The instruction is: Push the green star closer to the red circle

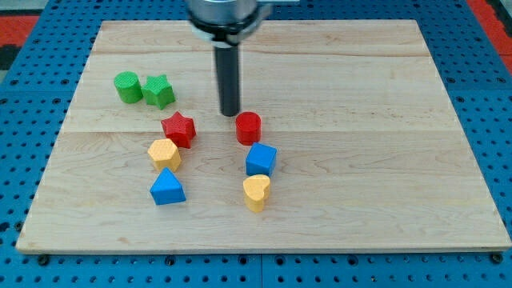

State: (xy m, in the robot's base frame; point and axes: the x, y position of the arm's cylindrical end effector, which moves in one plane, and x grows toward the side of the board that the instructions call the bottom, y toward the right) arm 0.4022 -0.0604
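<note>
My tip (pixel 230 112), the lower end of the straight dark rod, stands on the light wooden bench (pixel 384 144) a little above the middle of the view. The arm carries no end effector with jaws, only this rod, so it neither opens nor closes and it grips nothing.

The green star-shaped block (pixel 159 91) lies in the upper left part of the bench, well to the view's left of my tip and a little higher. Just beside it on its left, touching or nearly so, stands the green cylinder block (pixel 126 86).

The red circle block (pixel 248 127), a short red cylinder, is just below my tip and slightly to the view's right, very near but I cannot tell if they touch. The green star and the red circle are well apart, and my tip is between them, much closer to the red circle.

Below the green star is the red star-shaped block (pixel 178 129), then the yellow hexagon block (pixel 164 154) and the blue triangle block (pixel 167 188). Below the red circle are the blue cube-like block (pixel 261 160) and the yellow heart-shaped block (pixel 256 192).
</note>
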